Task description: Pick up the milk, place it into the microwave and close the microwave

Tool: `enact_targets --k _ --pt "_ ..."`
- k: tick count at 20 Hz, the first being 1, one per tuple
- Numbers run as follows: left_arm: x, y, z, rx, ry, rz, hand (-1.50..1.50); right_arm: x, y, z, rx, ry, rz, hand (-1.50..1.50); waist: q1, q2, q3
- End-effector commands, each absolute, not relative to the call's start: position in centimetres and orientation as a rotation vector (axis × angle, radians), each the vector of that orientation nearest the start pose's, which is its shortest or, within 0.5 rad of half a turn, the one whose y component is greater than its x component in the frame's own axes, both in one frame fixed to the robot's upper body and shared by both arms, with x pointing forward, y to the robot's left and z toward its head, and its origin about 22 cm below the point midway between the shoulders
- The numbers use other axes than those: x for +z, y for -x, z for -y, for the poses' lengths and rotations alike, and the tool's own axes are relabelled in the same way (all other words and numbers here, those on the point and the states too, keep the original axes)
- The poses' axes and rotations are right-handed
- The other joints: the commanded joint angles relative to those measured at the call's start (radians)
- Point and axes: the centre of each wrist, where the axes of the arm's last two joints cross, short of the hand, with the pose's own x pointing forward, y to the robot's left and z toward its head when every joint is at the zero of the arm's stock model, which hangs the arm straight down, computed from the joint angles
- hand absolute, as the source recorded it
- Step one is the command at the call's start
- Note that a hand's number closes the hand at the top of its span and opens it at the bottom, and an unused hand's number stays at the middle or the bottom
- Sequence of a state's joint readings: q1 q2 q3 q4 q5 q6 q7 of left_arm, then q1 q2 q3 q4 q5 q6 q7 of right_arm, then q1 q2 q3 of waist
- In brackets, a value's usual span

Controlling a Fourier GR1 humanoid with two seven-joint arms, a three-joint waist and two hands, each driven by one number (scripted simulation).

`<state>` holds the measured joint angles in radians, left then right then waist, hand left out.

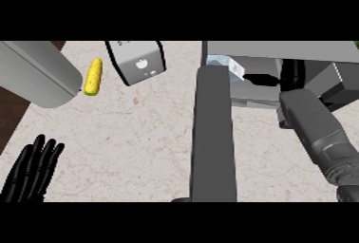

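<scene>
Reaching into open grey microwave [280,50], right hand [263,79] beside white-blue milk carton [226,64] inside; fingers' state could not be told. Left hand [32,171] rested open, fingers straight, on beige marble counter [133,137]. Yellow corn cob [92,76] lay apart.

I have one view only, from the head, looking steeply down and close on the counter [126,133]. My forearms enter from the lower edge; the microwave [280,50] fills the upper right, its open door [212,137] running down the centre.
</scene>
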<state>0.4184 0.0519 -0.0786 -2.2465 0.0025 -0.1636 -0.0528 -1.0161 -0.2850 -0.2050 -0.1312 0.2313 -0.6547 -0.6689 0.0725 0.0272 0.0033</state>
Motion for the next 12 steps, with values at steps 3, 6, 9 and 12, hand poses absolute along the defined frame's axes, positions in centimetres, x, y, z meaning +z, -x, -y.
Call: enact_targets --k 3,6,9,12 --pt "8.1 -13.3 -24.5 -0.14 0.005 1.891 -1.5 3.1 -43.2 26.7 0.233 0.771 1.842 -1.5 -0.01 -0.005 -0.001" --pt "7.8 -12.9 -24.0 -0.144 -0.013 1.885 -1.5 1.4 -42.2 27.4 0.205 0.71 1.851 -1.5 -0.015 -0.006 -0.001" --pt "8.1 -12.7 -24.4 -0.119 0.004 1.901 -1.5 1.0 -41.4 29.8 0.162 0.659 1.86 -1.5 -0.022 -0.009 -0.001" --pt "9.3 -12.7 -24.8 -0.131 0.011 1.905 -1.5 -0.3 -40.9 28.7 0.151 0.571 1.842 -1.5 -0.036 -0.015 -0.002"
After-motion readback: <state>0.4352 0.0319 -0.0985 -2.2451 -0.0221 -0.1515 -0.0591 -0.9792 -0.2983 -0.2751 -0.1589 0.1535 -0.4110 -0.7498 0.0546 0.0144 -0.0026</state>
